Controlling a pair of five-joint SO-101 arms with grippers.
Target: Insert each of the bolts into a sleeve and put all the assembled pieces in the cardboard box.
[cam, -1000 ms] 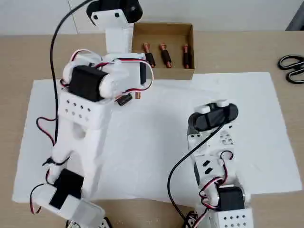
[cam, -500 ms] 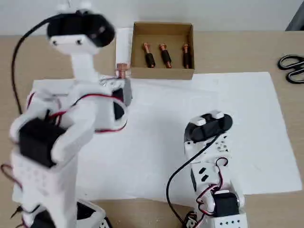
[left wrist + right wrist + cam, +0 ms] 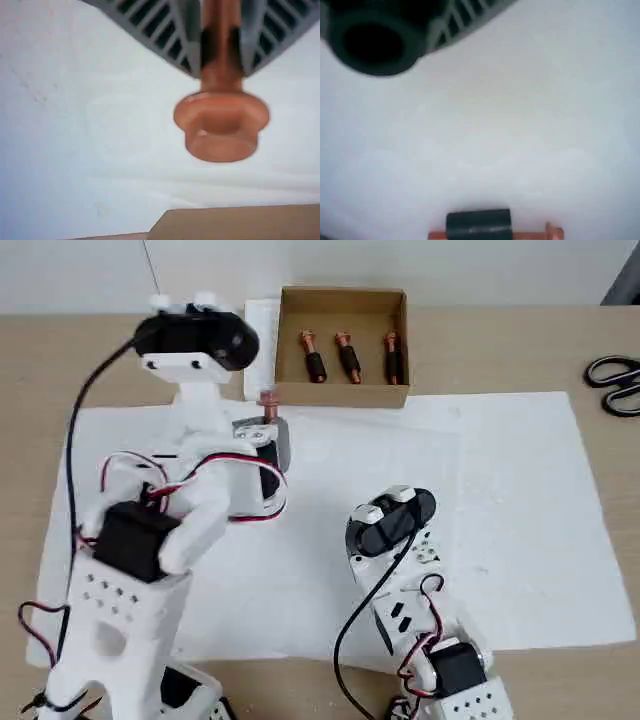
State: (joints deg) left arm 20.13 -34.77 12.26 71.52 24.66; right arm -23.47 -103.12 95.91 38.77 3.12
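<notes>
Copper bolt [image 3: 221, 125] clamped by left gripper [image 3: 220, 47], at 8 o'clock of cardboard box [image 3: 343, 395]. Black sleeve [image 3: 372, 45] pinched by right gripper [image 3: 420, 30]. Three assembled pieces [image 3: 349, 357] seen inside it.

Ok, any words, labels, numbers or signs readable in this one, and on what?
None can be read. The cardboard box, the white sheet, the bolt in the left fingers and the sleeve in the right fingers all show plain surfaces without print.
</notes>
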